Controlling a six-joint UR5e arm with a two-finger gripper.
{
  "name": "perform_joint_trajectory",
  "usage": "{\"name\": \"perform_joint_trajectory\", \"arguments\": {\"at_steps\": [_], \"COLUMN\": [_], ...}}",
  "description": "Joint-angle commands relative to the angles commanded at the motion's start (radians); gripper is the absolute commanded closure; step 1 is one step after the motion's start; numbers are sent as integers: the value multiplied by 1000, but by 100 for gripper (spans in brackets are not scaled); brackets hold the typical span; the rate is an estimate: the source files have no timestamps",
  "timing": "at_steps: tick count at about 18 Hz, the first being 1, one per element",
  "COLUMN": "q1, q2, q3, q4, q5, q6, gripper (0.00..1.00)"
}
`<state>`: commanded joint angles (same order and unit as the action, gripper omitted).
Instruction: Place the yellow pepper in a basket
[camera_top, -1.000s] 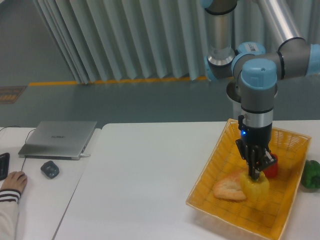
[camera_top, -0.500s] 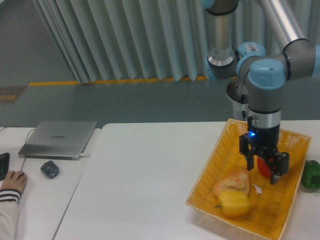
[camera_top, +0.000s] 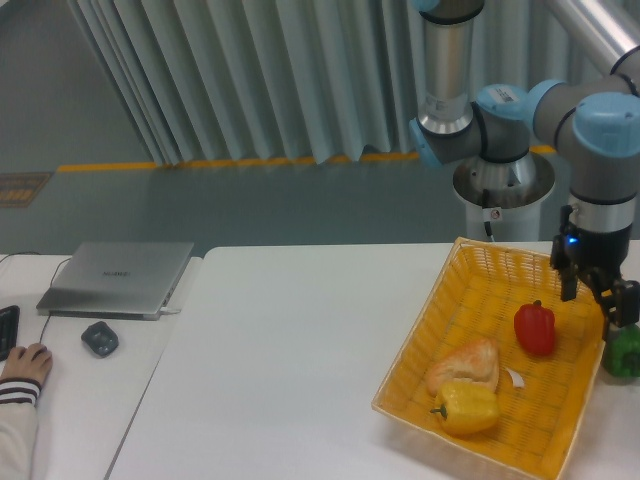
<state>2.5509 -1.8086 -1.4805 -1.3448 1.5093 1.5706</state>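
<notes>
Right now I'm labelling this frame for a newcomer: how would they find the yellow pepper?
Find the yellow-orange basket at the table's right. The yellow pepper lies near its front edge, beside the tan bread roll. It is glossy yellow, unlike the red pepper further back.
</notes>
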Motion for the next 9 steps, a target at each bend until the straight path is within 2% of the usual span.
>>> {"name": "perform_joint_trajectory", "arguments": {"at_steps": [2, 3, 9], "q1": [11, 12, 38], "q2": [0, 0, -8], "q3": [26, 34, 45], "q4": [-66, -80, -108], "q5": [84, 119, 134], "q6": [75, 106, 118], "gripper": [0, 0, 0]}}
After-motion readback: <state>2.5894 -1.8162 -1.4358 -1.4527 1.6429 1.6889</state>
